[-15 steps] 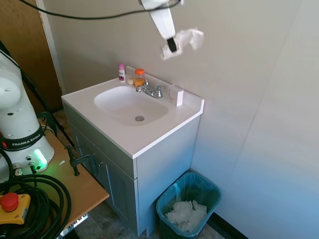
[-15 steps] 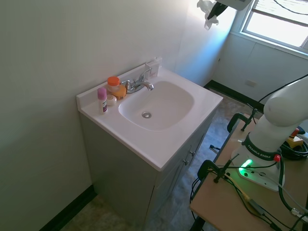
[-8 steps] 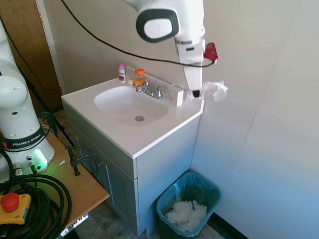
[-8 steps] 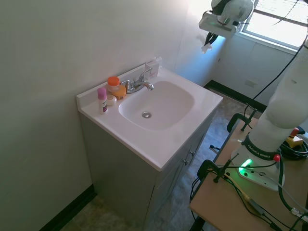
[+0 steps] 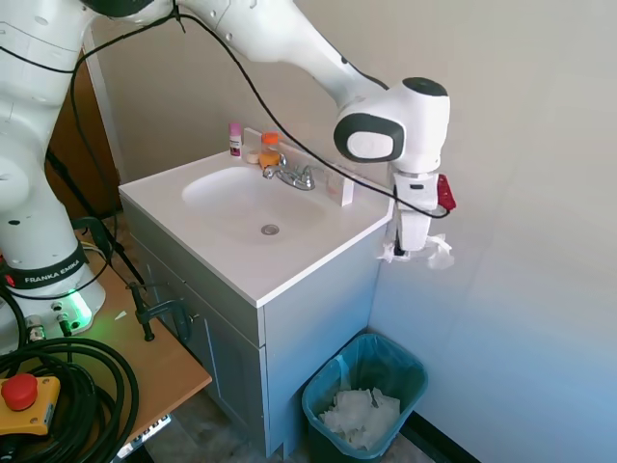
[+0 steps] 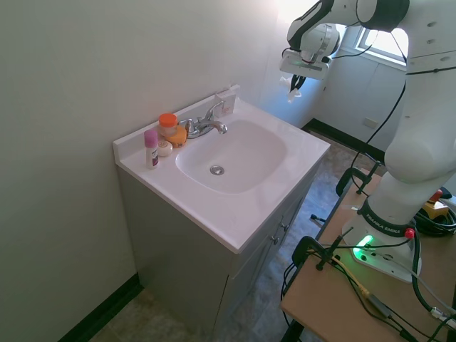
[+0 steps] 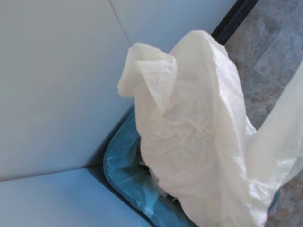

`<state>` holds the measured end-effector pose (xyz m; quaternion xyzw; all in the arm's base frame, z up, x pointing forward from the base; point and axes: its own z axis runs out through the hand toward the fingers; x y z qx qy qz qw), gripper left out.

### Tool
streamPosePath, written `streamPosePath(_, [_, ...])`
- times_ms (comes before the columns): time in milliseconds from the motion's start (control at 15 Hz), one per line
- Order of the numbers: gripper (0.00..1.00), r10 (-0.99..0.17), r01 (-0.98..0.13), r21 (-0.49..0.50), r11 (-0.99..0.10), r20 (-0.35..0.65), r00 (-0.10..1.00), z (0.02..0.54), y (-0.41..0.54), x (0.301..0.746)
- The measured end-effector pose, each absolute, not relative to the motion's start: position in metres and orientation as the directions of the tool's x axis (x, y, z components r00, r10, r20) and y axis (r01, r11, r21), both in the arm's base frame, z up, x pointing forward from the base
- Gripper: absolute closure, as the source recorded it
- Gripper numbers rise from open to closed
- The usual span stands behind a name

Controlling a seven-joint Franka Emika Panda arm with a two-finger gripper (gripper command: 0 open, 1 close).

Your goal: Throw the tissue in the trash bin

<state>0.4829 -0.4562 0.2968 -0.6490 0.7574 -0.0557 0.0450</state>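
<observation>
Change: since the earlier frames the arm has swung down from high near the wall; the gripper (image 5: 413,253) with its tissue now hangs lower, past the right end of the vanity.
Gripper: points straight down, fingers closed on the tissue (image 5: 430,255), which sticks out as small white tufts on both sides of the fingertips.
Tissue: held in the air, just beyond the corner of the white countertop (image 5: 289,265), about level with its edge and touching nothing else. In the wrist view it is a large crumpled white sheet (image 7: 199,142) filling most of the picture.
Trash bin: a teal-green bin (image 5: 364,400) on the floor in the corner, between the vanity's side panel and the wall. It stands well below the gripper, a little toward the vanity. White crumpled paper (image 5: 359,415) already lies inside. In the wrist view part of its bluish rim (image 7: 124,174) shows behind the tissue.
Second exterior view: the gripper (image 6: 293,87) and a small white scrap of tissue (image 6: 291,93) show beyond the far corner of the vanity; the bin is hidden.
Sink: a white basin (image 5: 253,204) with a chrome faucet (image 5: 292,175).
Countertop items: a pink-capped bottle (image 5: 235,140), an orange-lidded jar (image 5: 270,149) and a small white box (image 5: 341,184) along the back edge.
</observation>
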Motion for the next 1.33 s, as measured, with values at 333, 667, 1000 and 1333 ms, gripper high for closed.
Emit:
streamPosePath(333, [0.00,-0.992,-0.982,-0.142,0.123,-0.014,-0.122,0.294,-0.443,0.495])
streamPosePath(667, [0.00,-0.995,-0.985,-0.142,0.102,-0.018,-0.100,0.296,-0.438,0.499])
streamPosePath(1000, [0.00,-0.997,-0.985,-0.157,0.071,-0.022,-0.069,0.312,-0.433,0.502])
streamPosePath(1333, [0.00,-1.000,-0.974,-0.225,0.019,-0.009,-0.018,0.363,-0.419,0.492])
